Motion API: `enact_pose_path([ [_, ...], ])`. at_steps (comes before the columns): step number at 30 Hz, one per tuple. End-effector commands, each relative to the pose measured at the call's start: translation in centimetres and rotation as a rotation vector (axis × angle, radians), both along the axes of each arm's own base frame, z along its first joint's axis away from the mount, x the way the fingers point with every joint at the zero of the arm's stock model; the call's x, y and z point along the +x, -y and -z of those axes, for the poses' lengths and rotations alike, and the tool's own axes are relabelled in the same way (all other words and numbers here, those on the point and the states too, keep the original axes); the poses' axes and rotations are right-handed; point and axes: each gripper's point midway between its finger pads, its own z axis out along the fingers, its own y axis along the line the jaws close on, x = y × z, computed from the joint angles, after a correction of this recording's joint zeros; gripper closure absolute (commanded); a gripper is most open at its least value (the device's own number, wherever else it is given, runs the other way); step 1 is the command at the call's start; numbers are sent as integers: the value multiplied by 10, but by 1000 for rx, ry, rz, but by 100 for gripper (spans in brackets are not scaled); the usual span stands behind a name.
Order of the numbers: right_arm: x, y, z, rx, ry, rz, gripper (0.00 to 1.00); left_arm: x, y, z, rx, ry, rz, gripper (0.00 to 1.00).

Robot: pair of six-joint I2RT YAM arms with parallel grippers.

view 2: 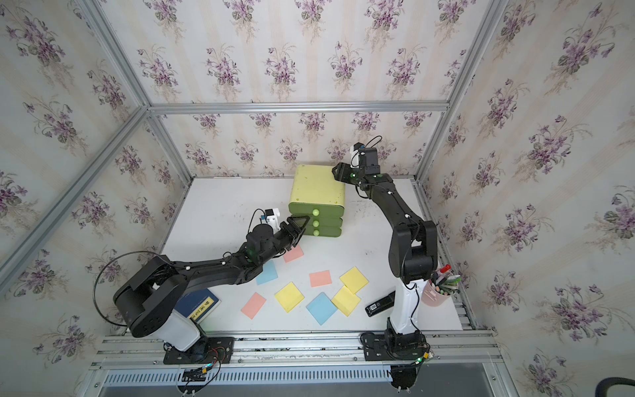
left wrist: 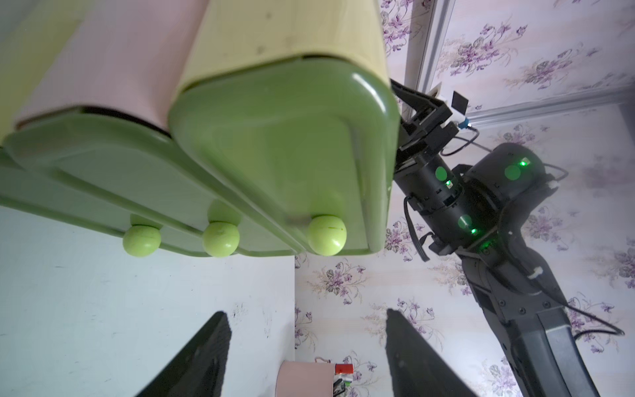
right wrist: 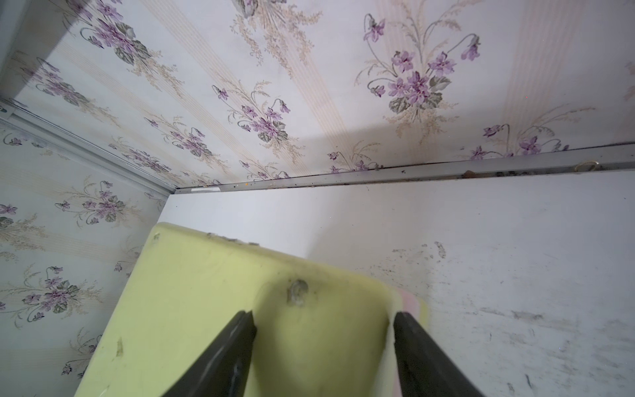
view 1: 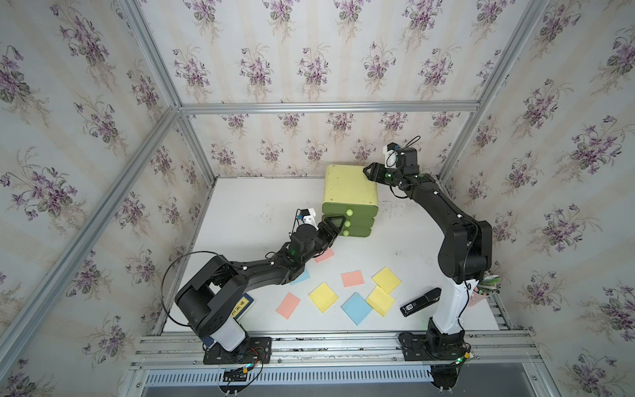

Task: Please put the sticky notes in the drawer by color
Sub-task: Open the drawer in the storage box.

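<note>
Step, likely: opening drawer (view 1: 349, 192). Left gripper (left wrist: 305, 314) half open, empty; top knob (left wrist: 326, 235) just ahead of fingertips (left wrist: 220, 323). Right gripper (right wrist: 323, 314) straddles its back corner, clamp unclear. 8 sticky notes (view 1: 323, 296) on table (view 1: 247, 206) behind left fingers. Next: pinch knob, pull.

Top views look down; wrist cameras closely face the drawer (left wrist: 281, 154).

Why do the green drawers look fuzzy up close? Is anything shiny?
Left wrist view: the drawer sits very near the lens, so it looks soft, with a bright glint on one rounded corner. Right wrist view: the drawer top between the fingers of the right gripper is blurred, the wallpaper sharp.
</note>
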Motion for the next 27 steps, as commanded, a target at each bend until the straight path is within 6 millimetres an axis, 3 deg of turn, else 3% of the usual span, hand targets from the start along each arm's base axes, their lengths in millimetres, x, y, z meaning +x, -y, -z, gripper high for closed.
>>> enact_pose_path([
  [1,-19,8,29,-45,-111,18,32,16,-2,-25,-96,62,-112,31],
  [4,-18,9,28,-55,-111,14,31,25,5,-30,-141,94,-137,32],
  [7,-17,8,29,-53,-116,9,31,30,16,-15,-129,43,-159,33],
  [8,-17,8,30,-52,-118,9,31,31,20,-7,-129,25,-168,38],
  [9,-18,7,29,-47,-117,6,31,31,23,-5,-141,29,-175,44],
  [12,-20,4,29,-37,-119,-2,31,33,29,-2,-162,56,-190,44],
  [19,-24,10,28,-59,-111,9,31,37,23,-2,-134,88,-229,49],
  [27,-23,7,11,-41,-82,0,30,37,21,-8,-111,110,-245,58],
])
